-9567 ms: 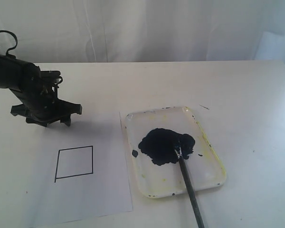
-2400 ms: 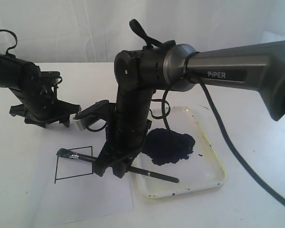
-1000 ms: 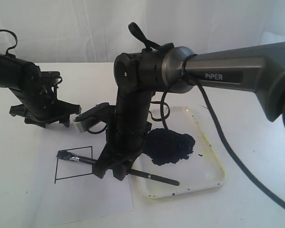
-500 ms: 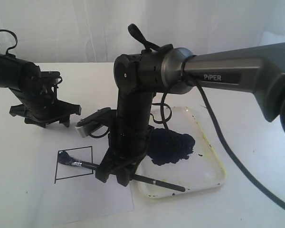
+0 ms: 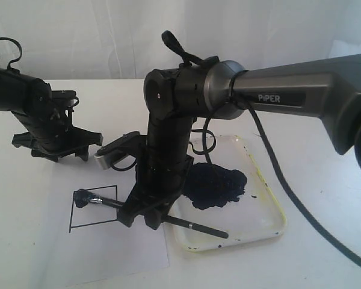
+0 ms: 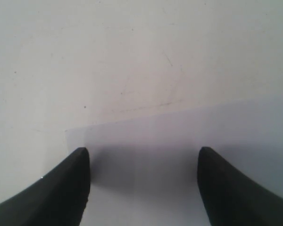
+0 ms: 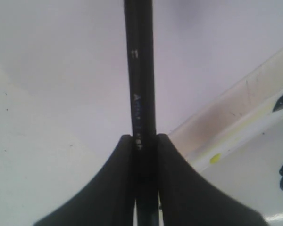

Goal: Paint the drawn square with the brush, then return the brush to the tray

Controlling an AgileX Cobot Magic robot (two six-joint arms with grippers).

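The brush (image 5: 105, 202) has moved far; the right gripper (image 7: 145, 139) clamps its handle, bristles at the drawn square's (image 5: 96, 215) upper-left corner; left gripper (image 6: 144, 150) spread apart

White table (image 5: 325, 114) w/ paper sheet (image 5: 108, 256) & tray (image 5: 256, 232).

The brush (image 5: 197, 227) has a smooth dark handle and a silvery metal ferrule (image 5: 97, 200). The tray (image 5: 275, 211) looks like glossy white plastic; the paper (image 5: 120, 253) is matt.
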